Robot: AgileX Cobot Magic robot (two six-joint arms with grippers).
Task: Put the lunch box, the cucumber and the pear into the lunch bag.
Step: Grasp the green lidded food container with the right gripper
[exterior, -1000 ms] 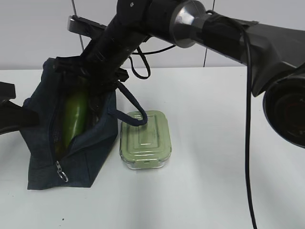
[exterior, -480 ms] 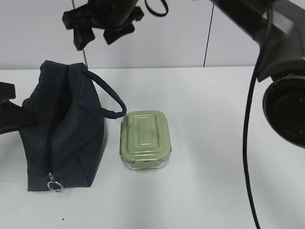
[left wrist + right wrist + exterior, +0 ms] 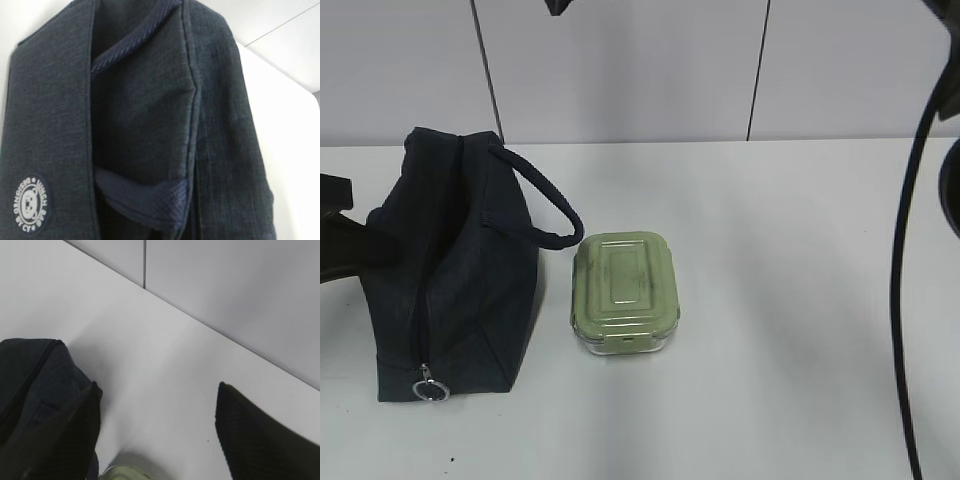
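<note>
The dark navy lunch bag stands at the left, its opening narrowed to a slit and its zipper ring at the front. The pale green lunch box lies just right of it on the table. The cucumber and the pear are hidden or out of view. My right gripper is open and empty, high above the table beside the bag, with a corner of the lunch box below it. A dark part of my left arm rests against the bag's left side. The left wrist view shows mostly bag fabric.
The bag's loop handle arches toward the lunch box. A white wall with a dark seam stands behind the white table. A black cable hangs at the right.
My right arm has risen out of the bag and almost out of the exterior view. The cucumber it held in the opening no longer shows. The bag's mouth has narrowed, and the handle no longer lies over the box.
</note>
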